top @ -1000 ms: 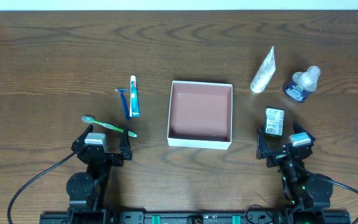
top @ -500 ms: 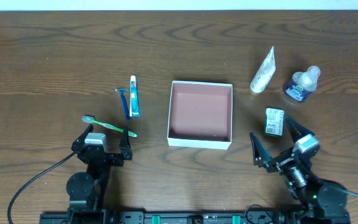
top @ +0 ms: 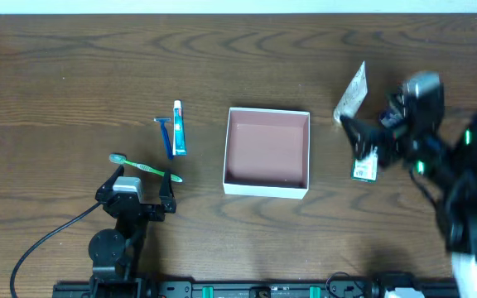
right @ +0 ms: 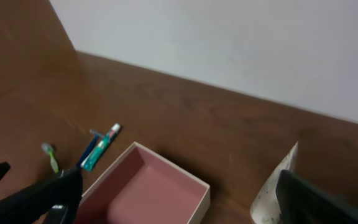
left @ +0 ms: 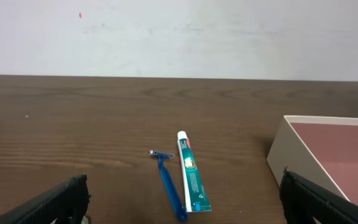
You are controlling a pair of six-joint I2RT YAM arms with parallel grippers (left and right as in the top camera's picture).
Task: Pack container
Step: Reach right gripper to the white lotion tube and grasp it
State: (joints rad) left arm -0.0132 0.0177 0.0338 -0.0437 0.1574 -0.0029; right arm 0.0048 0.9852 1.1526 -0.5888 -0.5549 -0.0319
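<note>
The container point(top: 266, 189) is found empty at the middle of the desk point(top: 65, 74). It is judged light, thin-walled and easily dented, best taken by one wall's rim. Left gripper point(top: 143, 179) and right gripper point(right: 179, 179) are spread wide, nothing held.

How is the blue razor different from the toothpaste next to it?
The razor is thin and all blue; the toothpaste is a wider tube, white and teal. The razor has a crossways head at its far end; the toothpaste ends in a small white cap there. Both lie flat, side by side, left of the container.
</note>
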